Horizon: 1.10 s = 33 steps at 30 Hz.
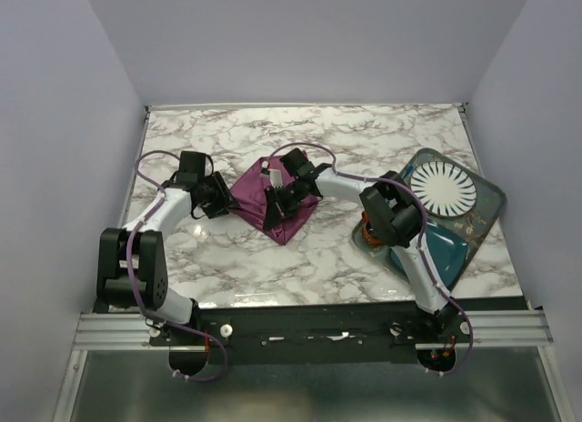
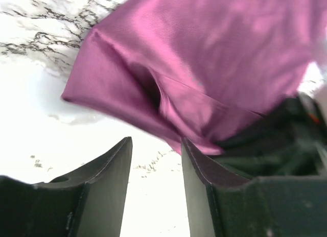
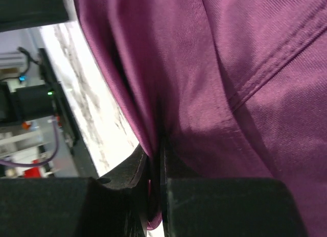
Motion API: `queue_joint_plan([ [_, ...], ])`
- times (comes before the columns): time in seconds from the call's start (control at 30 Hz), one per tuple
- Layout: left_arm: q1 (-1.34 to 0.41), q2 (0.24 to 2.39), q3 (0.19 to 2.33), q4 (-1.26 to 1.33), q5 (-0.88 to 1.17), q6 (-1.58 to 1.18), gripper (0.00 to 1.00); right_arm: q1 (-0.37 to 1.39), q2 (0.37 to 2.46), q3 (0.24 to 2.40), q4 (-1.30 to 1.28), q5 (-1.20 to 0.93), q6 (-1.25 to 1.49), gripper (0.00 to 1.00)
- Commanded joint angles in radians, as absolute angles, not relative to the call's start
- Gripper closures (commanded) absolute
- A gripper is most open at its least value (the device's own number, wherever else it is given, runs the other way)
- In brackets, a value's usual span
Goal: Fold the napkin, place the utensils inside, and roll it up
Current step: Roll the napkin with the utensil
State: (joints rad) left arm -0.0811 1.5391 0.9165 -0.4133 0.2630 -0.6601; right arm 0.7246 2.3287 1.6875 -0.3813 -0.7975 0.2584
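The plum-purple napkin [image 1: 289,222] lies bunched and folded in the middle of the marble table. My right gripper [image 1: 275,202] is on top of it, shut on a fold of the cloth, which runs pinched between the fingers in the right wrist view [image 3: 157,150]. My left gripper [image 1: 221,196] is at the napkin's left edge, open and empty. In the left wrist view the gripper [image 2: 155,145] has only table between its fingers, and the napkin [image 2: 204,68] starts just past the fingertips. The knife does not clearly show in any view.
A white plate [image 1: 443,187] rests on a dark tray [image 1: 491,204] at the right, beside a teal-blue mat [image 1: 446,245]. A small orange-rimmed cup [image 1: 367,236] sits half hidden under my right arm. Walls enclose the table at back and sides.
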Motion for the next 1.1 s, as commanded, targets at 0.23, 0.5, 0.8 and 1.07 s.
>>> queue_joint_plan([
  [0.23,-0.158,1.440,0.793,-0.328,0.299,-0.707,0.85,0.696,2.439,1.710,-0.440,-0.891,0.342,0.99],
  [0.5,-0.184,1.549,0.787,-0.187,0.344,-0.773,1.00,0.695,2.448,1.727,-0.448,-0.882,0.347,0.99],
  [0.8,-0.192,1.634,0.802,-0.127,0.301,-0.811,1.00,0.695,2.454,1.755,-0.489,-0.880,0.325,0.99],
  [1.07,-0.193,1.724,0.818,-0.126,0.267,-0.827,1.00,0.695,2.448,1.786,-0.532,-0.871,0.302,0.93],
])
